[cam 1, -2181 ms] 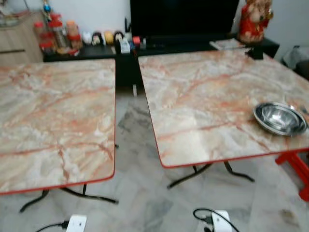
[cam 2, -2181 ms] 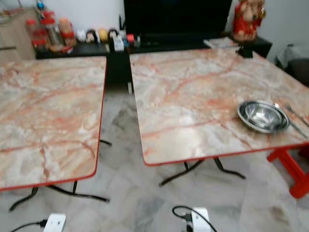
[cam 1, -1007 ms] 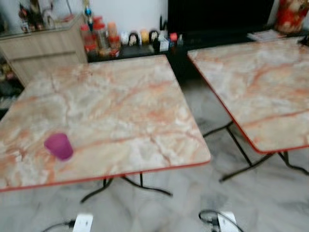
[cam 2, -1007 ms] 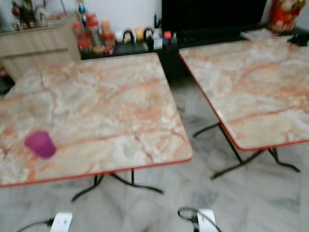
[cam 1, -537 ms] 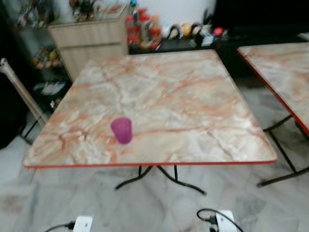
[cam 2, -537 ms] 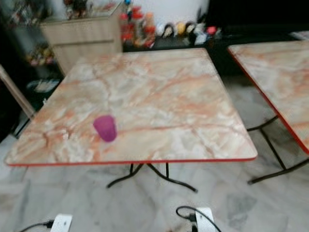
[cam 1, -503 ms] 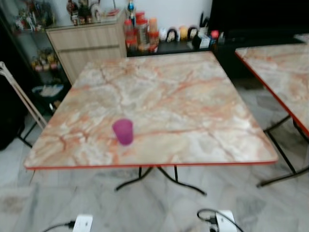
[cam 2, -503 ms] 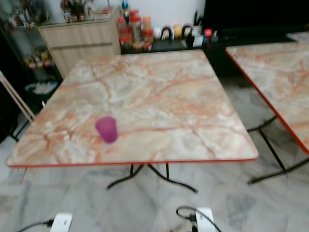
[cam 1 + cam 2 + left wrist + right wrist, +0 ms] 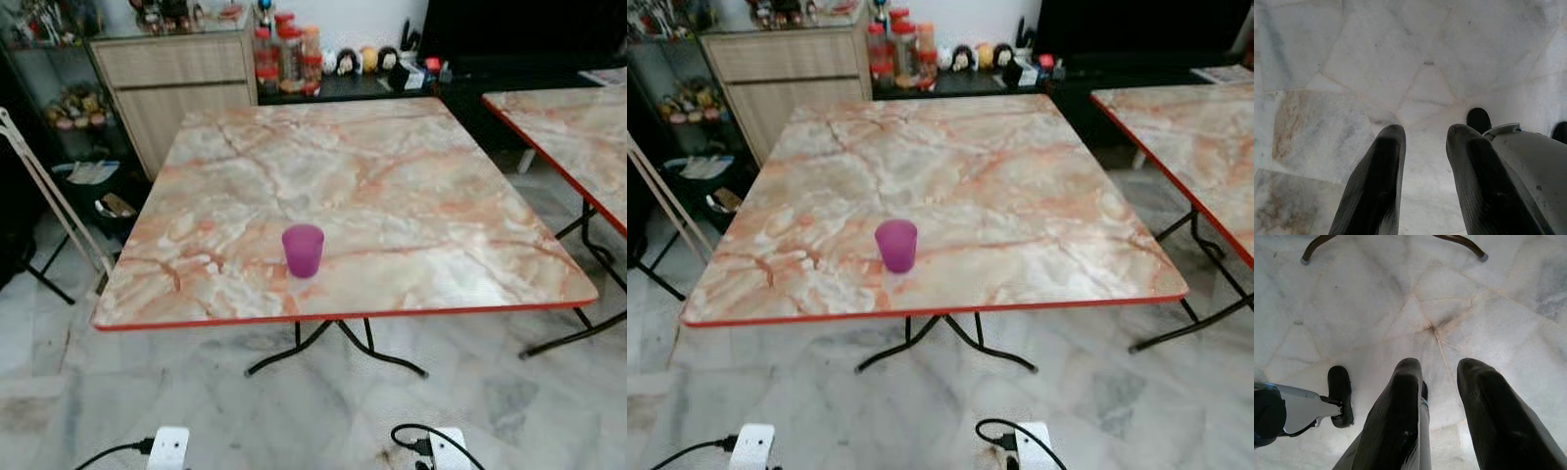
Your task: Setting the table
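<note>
A purple cup (image 9: 303, 250) stands upright near the front edge of a marble-patterned folding table (image 9: 411, 176) with a red rim. A second table of the same kind (image 9: 578, 117) is at the right. My left gripper (image 9: 1424, 139) hangs open over the pale floor in the left wrist view, nothing between its fingers. My right gripper (image 9: 1440, 372) also hangs open above the floor, holding nothing.
A wooden cabinet (image 9: 176, 83) stands behind the table, beside a dark low shelf with jars and small figures (image 9: 372, 61). A folded rack (image 9: 44, 196) leans at the left. Black table legs (image 9: 338, 352) cross under the table. Marble floor lies in front.
The camera has swung left from the right table with the steel bowl; the purple cup's table now sits in the middle of the view.
</note>
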Robot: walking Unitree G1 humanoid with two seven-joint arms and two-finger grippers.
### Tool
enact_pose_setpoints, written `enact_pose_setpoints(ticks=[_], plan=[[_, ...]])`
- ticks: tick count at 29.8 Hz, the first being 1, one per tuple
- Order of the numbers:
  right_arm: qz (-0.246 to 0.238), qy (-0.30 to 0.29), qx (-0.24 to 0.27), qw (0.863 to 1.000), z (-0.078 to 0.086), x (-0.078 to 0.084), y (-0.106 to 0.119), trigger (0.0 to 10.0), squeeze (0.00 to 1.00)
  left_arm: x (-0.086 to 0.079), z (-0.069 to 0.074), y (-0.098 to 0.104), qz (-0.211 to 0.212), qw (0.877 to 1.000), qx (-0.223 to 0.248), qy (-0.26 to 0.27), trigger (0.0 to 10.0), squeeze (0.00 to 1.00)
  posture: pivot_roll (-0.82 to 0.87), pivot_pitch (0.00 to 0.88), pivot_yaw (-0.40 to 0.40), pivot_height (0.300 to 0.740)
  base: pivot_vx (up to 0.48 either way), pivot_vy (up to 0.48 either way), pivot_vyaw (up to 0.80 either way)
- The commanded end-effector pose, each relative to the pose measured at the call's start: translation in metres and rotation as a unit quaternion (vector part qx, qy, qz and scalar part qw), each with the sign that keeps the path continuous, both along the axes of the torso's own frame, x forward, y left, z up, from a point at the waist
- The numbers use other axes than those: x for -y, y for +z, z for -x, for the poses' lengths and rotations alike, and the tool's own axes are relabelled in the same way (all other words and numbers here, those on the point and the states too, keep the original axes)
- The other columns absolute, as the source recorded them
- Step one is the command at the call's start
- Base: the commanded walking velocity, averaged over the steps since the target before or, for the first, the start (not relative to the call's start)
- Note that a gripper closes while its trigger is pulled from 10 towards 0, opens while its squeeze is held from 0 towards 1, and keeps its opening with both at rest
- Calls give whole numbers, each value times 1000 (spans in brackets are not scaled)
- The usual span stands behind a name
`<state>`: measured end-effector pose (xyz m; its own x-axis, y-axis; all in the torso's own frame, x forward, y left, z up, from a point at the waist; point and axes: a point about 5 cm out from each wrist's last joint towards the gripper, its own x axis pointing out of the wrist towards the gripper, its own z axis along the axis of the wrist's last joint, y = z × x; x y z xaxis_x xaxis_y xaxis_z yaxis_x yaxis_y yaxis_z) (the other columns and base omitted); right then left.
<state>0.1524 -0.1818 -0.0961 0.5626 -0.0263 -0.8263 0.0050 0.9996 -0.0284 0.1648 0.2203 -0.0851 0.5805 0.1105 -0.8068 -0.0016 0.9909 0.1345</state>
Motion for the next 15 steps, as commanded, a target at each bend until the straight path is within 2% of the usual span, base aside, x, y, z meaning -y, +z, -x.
enact_pose_setpoints(ticks=[1, 15], plan=[[-2, -6, 4, 1000, -3, -1, 1, 10000, 0, -1, 2, -1, -3, 1000, -4, -4, 10000, 0, -8, 0, 27, 740, 0, 0, 0], [-4, -3, 5, 1000, -4, -2, 1, 10000, 0, 3, -3, 1, 1, 1000, 5, -13, 10000, 0, -17, 0, 34, 740, 0, 0, 0]])
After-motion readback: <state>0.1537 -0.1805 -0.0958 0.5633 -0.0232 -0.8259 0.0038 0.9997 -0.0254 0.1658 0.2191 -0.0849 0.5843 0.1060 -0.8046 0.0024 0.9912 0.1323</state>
